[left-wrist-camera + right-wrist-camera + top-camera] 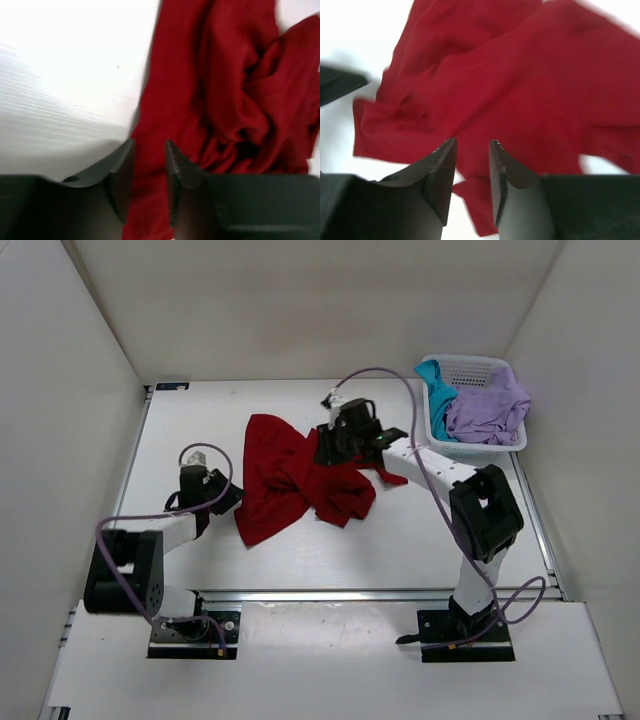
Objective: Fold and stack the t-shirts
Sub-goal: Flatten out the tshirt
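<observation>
**Red shirt bunched: mis-grip risk**

Deep red soft fabric t-shirt [290,480] lies crumpled on the surface [400,540], well left of the white plastic mesh basket [488,445]. Left tool [150,145] and right tool [471,142] stand parted over it, pinching nothing. Closing on doubled folds could drag several layers together.

Your left pincer [222,498] sits low at left of centre, forearm stretched flat, fingers narrowly parted. Your right pincer [330,445] reaches mid-frame, elbow bent, fingers likewise narrowly parted.
</observation>
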{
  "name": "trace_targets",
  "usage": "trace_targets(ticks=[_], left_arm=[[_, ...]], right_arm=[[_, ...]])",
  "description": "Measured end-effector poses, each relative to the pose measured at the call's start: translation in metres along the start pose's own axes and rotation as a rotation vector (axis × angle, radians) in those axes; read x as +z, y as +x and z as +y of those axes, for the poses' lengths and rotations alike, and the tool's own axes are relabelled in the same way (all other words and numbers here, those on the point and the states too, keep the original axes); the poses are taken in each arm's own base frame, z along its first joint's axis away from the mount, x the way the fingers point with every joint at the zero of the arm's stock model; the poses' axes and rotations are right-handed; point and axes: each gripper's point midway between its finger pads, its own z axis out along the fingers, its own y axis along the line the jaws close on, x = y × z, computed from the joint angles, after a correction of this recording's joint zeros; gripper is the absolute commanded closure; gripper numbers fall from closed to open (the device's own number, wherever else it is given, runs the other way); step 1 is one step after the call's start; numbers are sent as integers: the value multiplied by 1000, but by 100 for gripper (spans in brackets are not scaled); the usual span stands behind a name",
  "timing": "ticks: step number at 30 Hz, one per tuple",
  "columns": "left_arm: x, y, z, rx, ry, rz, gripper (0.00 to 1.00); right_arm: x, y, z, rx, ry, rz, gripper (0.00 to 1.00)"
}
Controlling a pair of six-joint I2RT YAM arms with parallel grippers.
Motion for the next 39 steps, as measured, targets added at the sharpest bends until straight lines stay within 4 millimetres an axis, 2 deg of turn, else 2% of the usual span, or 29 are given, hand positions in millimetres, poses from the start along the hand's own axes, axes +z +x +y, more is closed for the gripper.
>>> trace_targets(ticks=[3, 5, 8, 9, 12, 14, 16, 17, 18, 20, 25, 28, 31, 33, 35, 36, 39], left_arm=[[12, 21, 6, 1, -26, 76, 48], [14, 21, 0, 13, -6, 73, 46], [15, 24, -4, 17, 9, 80, 45], [15, 24, -5, 18, 14, 82, 49], [18, 29, -6, 18, 20, 97, 67], [21, 34, -7, 18, 26, 112, 87], [23, 39, -9, 11, 33, 127, 96], [25, 40, -11, 9, 44, 131, 100], [26, 40, -12, 4, 50, 132, 100], [27, 40, -14, -5, 59, 130, 100], [27, 30, -8, -42, 45, 112, 100], [26, 15, 0, -81, 28, 80, 100], [25, 2, 6, -105, 15, 46, 100], [26, -4, 5, -112, 14, 36, 100], [27, -6, 4, -115, 17, 32, 100], [27, -7, 3, -116, 19, 33, 100], [29, -9, 1, -116, 20, 36, 100]], right_arm=[[15, 26, 34, -102, -11, 54, 57], [24, 45, 55, -168, -21, 92, 53], [38, 67, 67, -237, 0, 145, 54], [42, 72, 65, -252, 18, 159, 54], [54, 77, 53, -280, 92, 175, 56], [59, 78, 41, -290, 150, 184, 58], [62, 79, 31, -297, 199, 184, 64], [62, 79, 28, -301, 217, 184, 79], [61, 78, 25, -306, 231, 183, 91], [60, 75, 22, -304, 257, 175, 99], [55, 71, 18, -284, 272, 164, 100], [35, 62, 20, -242, 239, 141, 100], [-4, 40, 13, -128, 173, 65, 100], [-39, 22, -7, -19, 133, -18, 100], [-74, 9, -37, 90, 133, -100, 100], [-91, 5, -59, 147, 156, -142, 100], [-118, 16, -102, 274, 208, -190, 100]])
